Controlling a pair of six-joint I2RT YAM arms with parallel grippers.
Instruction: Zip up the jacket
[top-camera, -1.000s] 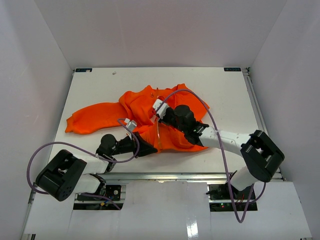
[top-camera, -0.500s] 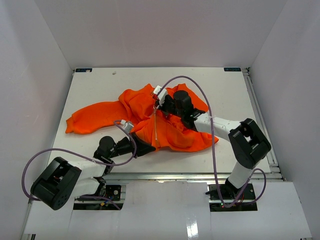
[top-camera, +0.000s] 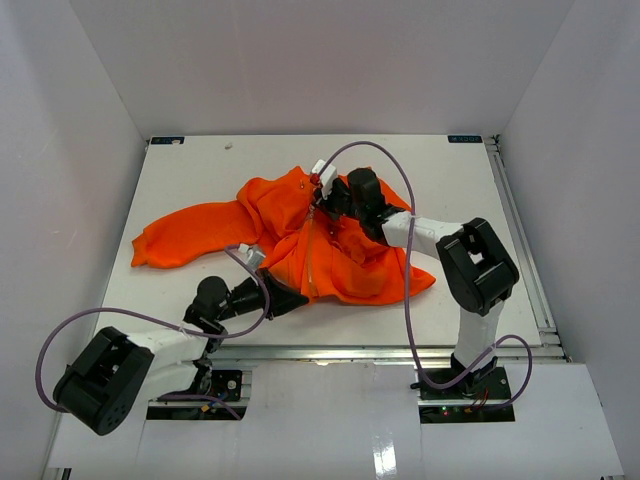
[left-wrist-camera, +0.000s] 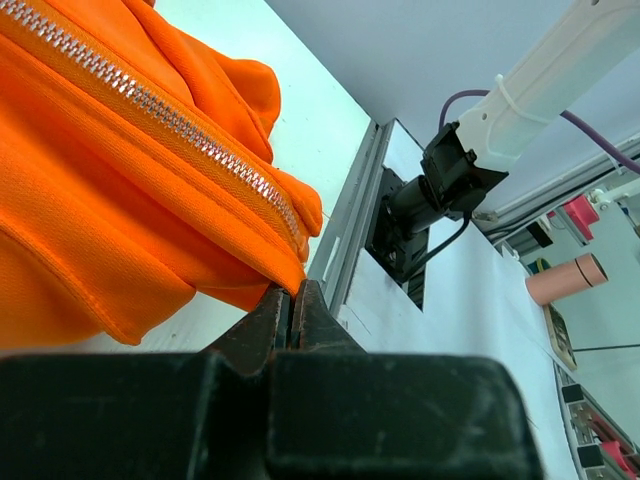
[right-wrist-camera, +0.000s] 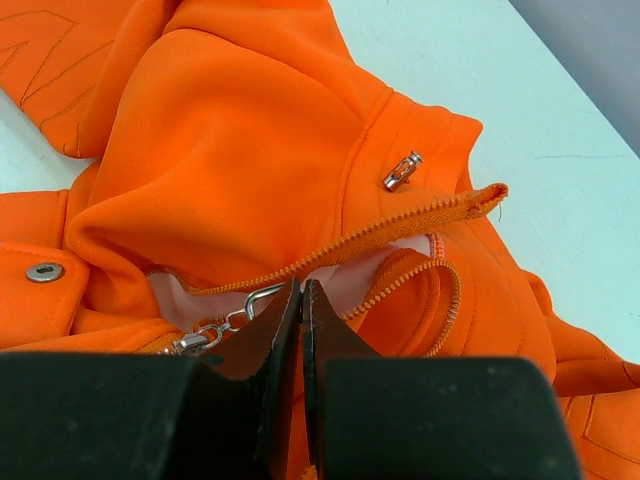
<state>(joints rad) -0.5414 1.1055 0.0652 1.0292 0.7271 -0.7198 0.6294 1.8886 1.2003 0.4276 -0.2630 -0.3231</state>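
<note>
Close to the front edge of the table (top-camera: 200, 170), the left gripper (top-camera: 300, 299) is held up off the table by the bottom of the jacket (top-camera: 300, 240). From above you cannot see its tips well. Its own wrist camera shows more. The two fingers are pressed together, and the bottom corner of the orange cloth is pinched between them, right where the zipper (left-wrist-camera: 170, 110) ends. The silver teeth there are joined up and run away from the tips in a line.

The jacket lies crumpled in the middle of the table, with one sleeve (top-camera: 185, 235) stretched out to the left.

Farther back, the right gripper (top-camera: 325, 203) sits at the collar end. The top camera only shows a black lump on orange. The right wrist camera shows its fingers squeezed tight on the little metal zipper pull (right-wrist-camera: 225, 322). Past the tips the zipper is open, with pale pink lining (right-wrist-camera: 335, 280) between the two sides. A round metal snap (right-wrist-camera: 45, 271) sits on the left, and a small silver clip (right-wrist-camera: 402, 170) is on the collar.
</note>
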